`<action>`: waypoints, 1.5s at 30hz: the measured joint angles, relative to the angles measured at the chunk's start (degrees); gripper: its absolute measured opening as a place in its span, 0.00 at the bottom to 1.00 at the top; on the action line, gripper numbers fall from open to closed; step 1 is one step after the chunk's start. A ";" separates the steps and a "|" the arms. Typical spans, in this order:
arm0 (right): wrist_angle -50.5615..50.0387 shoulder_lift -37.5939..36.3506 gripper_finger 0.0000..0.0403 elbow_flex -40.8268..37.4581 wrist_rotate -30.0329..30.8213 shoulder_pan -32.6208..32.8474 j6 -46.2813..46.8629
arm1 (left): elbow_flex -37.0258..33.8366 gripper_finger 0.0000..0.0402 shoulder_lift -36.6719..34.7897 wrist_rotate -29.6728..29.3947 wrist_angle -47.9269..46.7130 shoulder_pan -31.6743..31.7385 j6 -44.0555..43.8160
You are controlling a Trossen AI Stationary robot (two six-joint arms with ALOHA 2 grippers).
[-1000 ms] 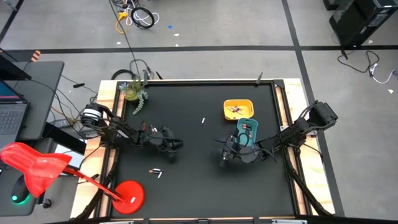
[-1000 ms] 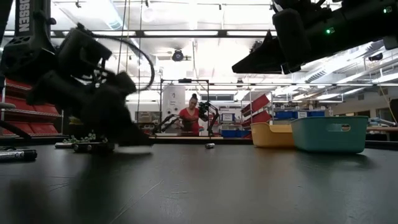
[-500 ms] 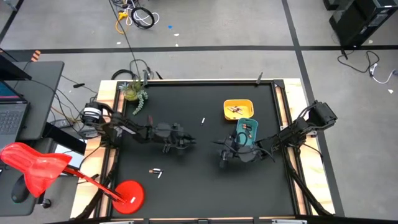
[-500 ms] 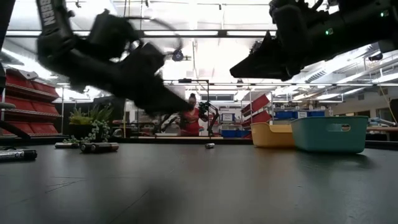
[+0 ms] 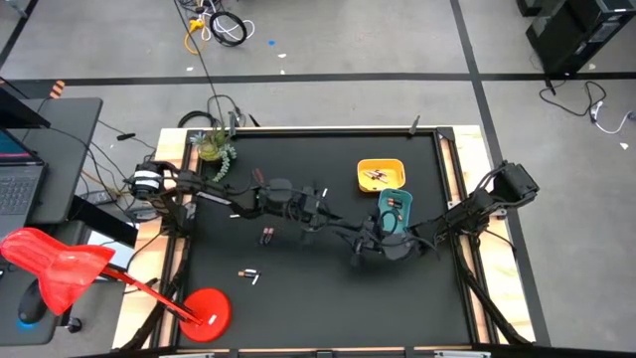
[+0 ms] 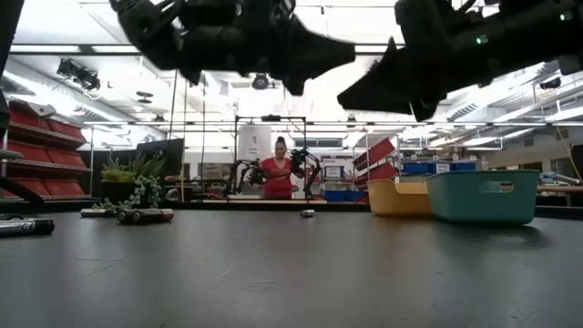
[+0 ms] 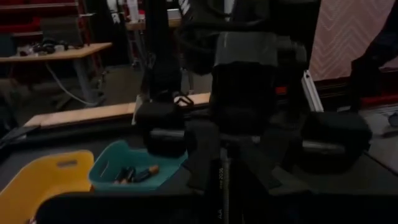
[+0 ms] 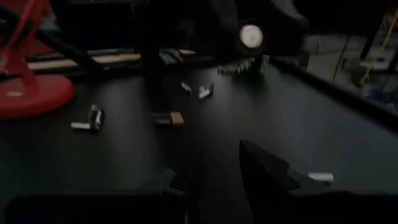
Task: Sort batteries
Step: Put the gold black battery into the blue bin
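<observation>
The left tool [image 5: 323, 221] reaches across mid-counter [image 5: 298, 298] toward the right tool [image 5: 360, 249], which hangs beside the teal tray [image 5: 395, 211] — whether either is open, I cannot tell. Batteries [image 5: 266, 236] lie loose on the counter — others sit in the teal tray and the yellow tray [image 5: 381, 175].

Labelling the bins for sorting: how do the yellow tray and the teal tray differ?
The yellow plastic tray sits farther from the arms' bases; the teal plastic tray sits nearer, close to the right hand. In the low view, the yellow tray is partly hidden behind the teal one. Both hold batteries.
</observation>
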 joint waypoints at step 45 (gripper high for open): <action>19.82 0.11 0.01 -0.15 -10.95 -6.70 -20.53 | 5.72 0.12 -0.26 -2.59 -5.77 0.33 1.17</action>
